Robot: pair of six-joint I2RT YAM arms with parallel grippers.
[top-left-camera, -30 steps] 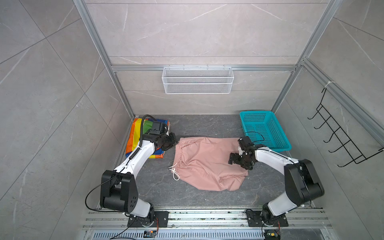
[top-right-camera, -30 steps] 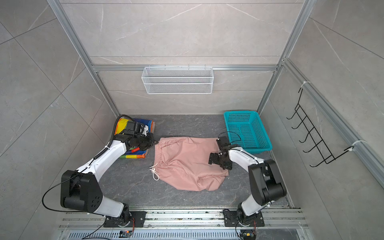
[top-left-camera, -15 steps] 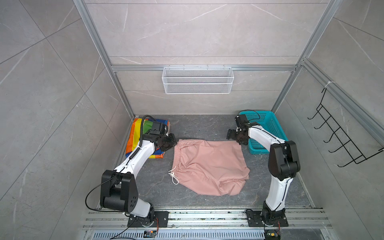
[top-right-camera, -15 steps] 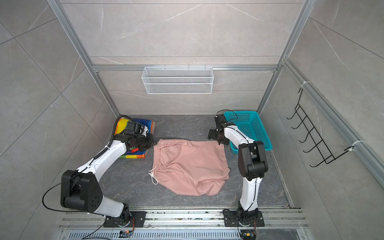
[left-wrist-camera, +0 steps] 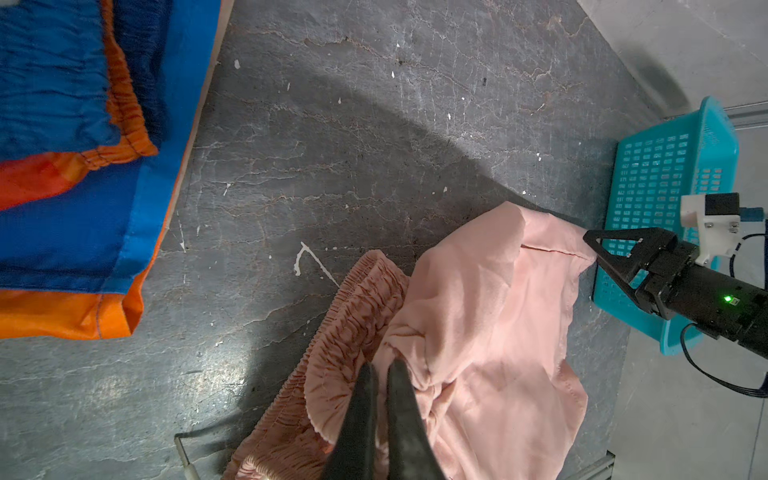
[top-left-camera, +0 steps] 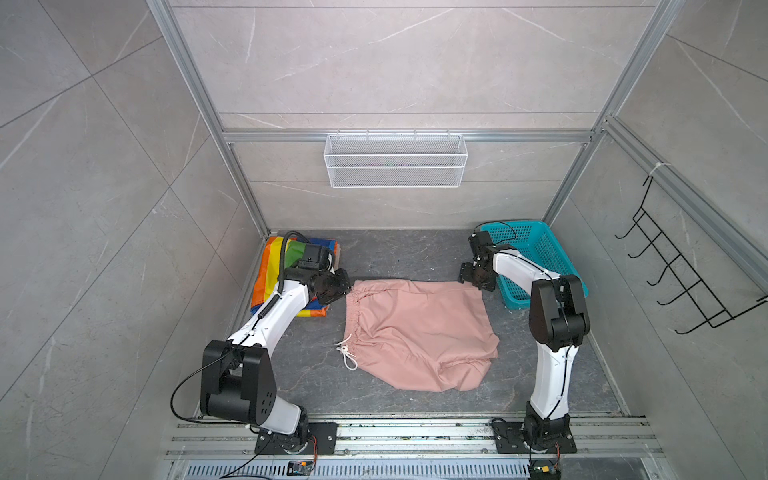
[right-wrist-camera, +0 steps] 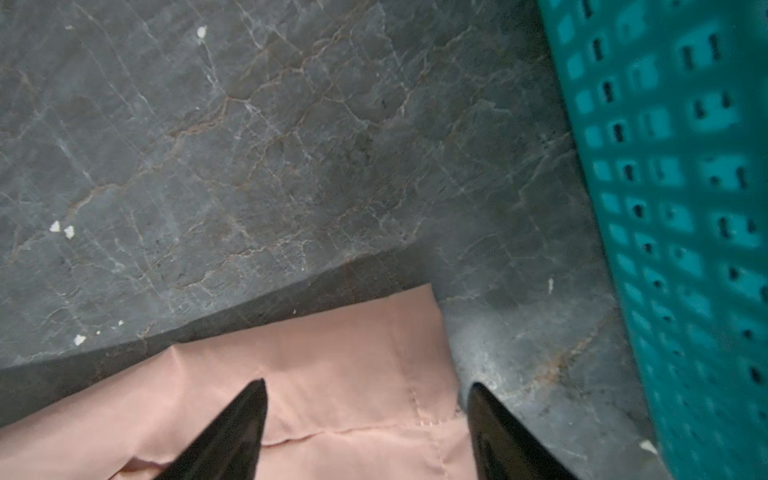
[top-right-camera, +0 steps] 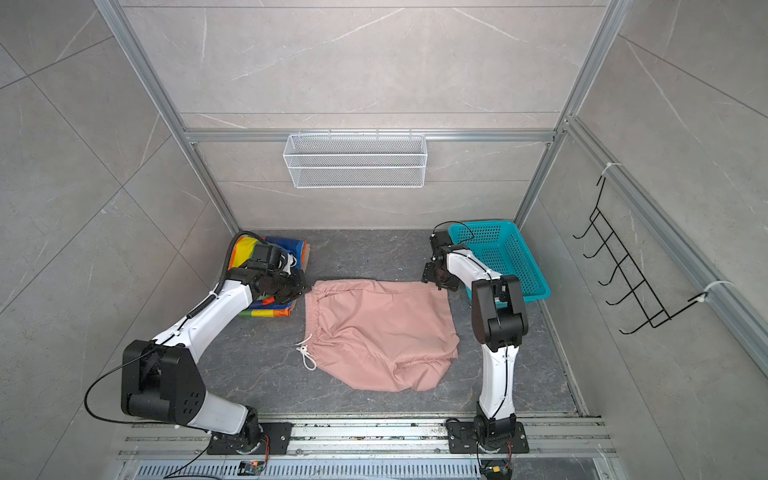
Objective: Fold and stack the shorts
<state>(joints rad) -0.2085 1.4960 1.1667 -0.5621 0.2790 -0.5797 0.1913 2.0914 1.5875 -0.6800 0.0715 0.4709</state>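
The dusty pink shorts (top-left-camera: 415, 328) (top-right-camera: 374, 328) lie spread on the dark floor, waistband to the left, with the white drawstring (top-left-camera: 348, 357) loose at the near side. My left gripper (top-left-camera: 347, 289) (left-wrist-camera: 381, 365) is shut on the far end of the gathered waistband (left-wrist-camera: 353, 299). My right gripper (top-left-camera: 473, 282) (right-wrist-camera: 368, 388) is open, its fingers straddling the shorts' far right hem corner (right-wrist-camera: 374, 353). The rainbow-striped shorts (top-left-camera: 270, 270) (left-wrist-camera: 62, 208) lie folded at the back left, partly under my left arm.
A teal perforated basket (top-left-camera: 536, 257) (right-wrist-camera: 685, 166) stands at the back right, close beside my right gripper. A white wire basket (top-left-camera: 395, 160) hangs on the back wall, and a black hook rack (top-left-camera: 681, 282) on the right wall.
My right gripper left the shorts' right side, swung back towards the basket and came down at the far right hem corner, its jaws narrowing. The left gripper kept its hold.
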